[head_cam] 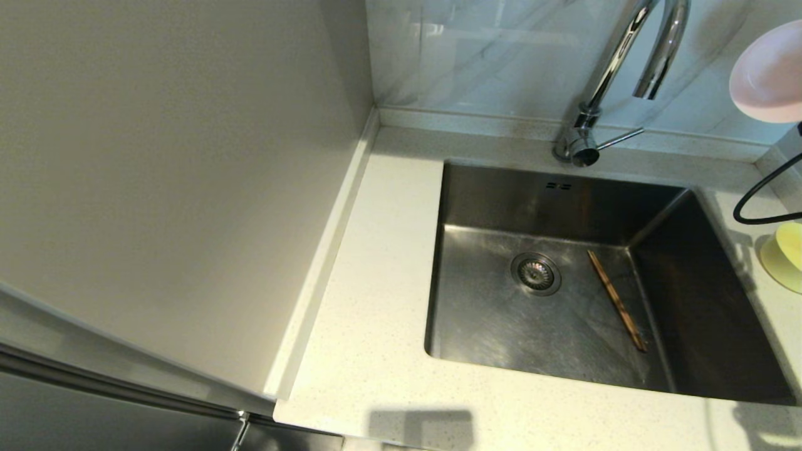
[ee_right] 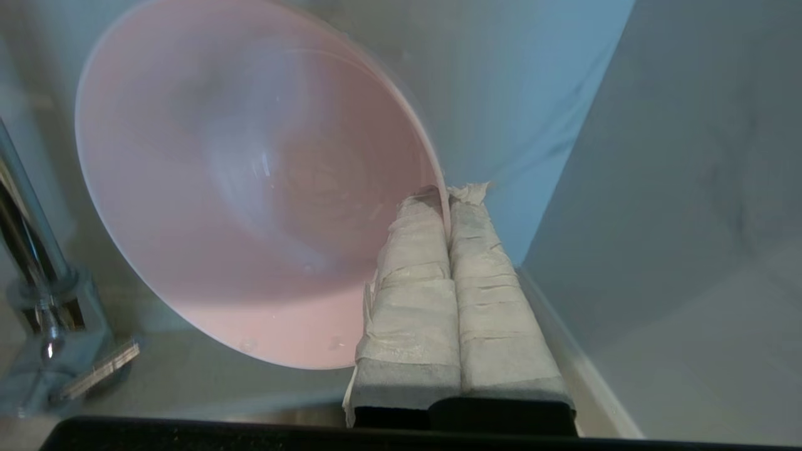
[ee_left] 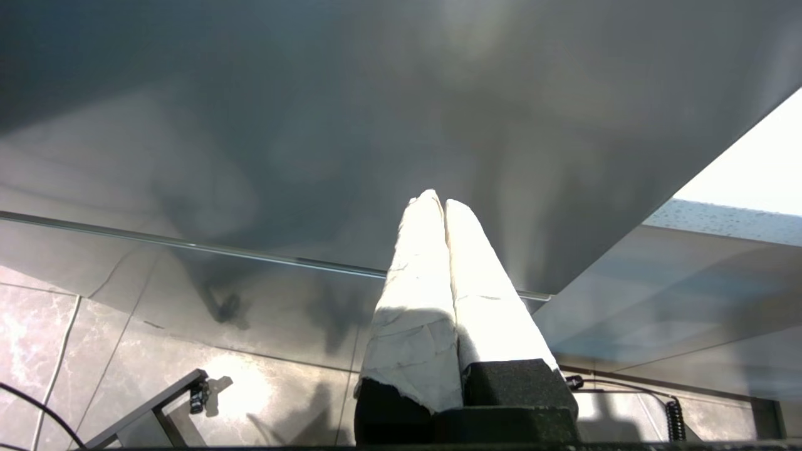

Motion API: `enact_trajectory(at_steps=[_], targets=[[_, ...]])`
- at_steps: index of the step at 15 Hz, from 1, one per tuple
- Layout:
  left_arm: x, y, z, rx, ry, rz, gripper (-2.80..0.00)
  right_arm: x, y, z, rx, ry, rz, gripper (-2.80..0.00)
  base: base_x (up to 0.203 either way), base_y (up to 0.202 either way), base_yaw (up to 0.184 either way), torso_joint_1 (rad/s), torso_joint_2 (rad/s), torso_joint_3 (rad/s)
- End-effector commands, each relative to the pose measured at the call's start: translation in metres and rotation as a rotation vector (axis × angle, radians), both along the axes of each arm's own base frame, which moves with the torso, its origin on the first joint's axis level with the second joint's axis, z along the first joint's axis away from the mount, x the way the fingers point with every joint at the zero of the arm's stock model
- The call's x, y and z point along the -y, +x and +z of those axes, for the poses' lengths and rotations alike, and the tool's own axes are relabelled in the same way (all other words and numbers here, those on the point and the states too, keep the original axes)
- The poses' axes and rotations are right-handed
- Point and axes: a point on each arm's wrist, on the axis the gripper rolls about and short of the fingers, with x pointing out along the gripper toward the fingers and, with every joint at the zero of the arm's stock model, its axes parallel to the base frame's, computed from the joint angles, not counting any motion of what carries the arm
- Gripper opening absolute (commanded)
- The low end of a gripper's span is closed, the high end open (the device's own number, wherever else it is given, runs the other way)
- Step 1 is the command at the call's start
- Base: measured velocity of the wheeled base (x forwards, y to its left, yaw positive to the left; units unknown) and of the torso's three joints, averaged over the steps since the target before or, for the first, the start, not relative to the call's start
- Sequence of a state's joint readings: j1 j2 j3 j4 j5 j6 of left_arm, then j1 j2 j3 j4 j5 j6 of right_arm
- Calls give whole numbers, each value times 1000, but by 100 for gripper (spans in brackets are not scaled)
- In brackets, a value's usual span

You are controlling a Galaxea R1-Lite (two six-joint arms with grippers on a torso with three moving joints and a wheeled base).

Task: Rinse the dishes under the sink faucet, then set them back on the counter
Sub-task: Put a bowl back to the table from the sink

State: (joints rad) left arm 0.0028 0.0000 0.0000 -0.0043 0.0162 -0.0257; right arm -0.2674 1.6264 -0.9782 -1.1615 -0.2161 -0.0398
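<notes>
While the off-white speckled counter (head_cam: 376,263) fills the middle and lower part of the head view, the sink (head_cam: 476,313), set into it right of centre, is the largest container there. On its steel floor lie a round drain strainer (head_cam: 536,273) near the middle and the brown chopsticks (head_cam: 617,300), which run diagonally toward the lower right, just right of the strainer and apart from it. I cannot tell whether any water stands in the basin.

At the upper right of that view the chrome faucet (head_cam: 617,62) rises from the counter's back edge, its thin lever (head_cam: 620,138) pointing right.

At the top right edge, the pink bowl (head_cam: 767,72) is held in the air, tipped on its side. The right wrist view shows the right gripper (ee_right: 448,200) with its padded fingers (ee_right: 413,282) pinched on the bowl's rim, one inside and one outside; nothing shows inside the bowl.

At the right edge, lower down, the yellow bowl (head_cam: 786,257) sits on the counter beside the sink, partly cut off; its contents cannot be seen.

In the left wrist view the left gripper (ee_left: 443,203) hangs near a dark cabinet front (ee_left: 313,125), above the tiled floor, its wrapped fingers pressed together on nothing.
</notes>
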Motion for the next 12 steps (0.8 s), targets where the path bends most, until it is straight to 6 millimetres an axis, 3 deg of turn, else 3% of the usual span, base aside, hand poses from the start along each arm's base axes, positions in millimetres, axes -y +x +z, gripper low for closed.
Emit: enact_trajectory(at_steps=[1,3,6,9,12], targets=[[0,0,0,3,0,1,-280,-1,1,-8,-28,5,5,-280,0,0,0,0,0,0],[0,0,0,3,0,1,-280,-3,0,-26,-100,23,11,-280,0,0,0,0,0,0],[0,0,0,3,0,1,-280,6,-6,-8,-228,64,-24,-280,0,0,0,0,0,0],[0,0,0,3,0,1,-280,19,-29,-5,-497,149,-43,-280,0,0,0,0,0,0],[0,0,0,3,0,1,-280,17,-55,-10,-729,210,-31,-280,0,0,0,0,0,0]])
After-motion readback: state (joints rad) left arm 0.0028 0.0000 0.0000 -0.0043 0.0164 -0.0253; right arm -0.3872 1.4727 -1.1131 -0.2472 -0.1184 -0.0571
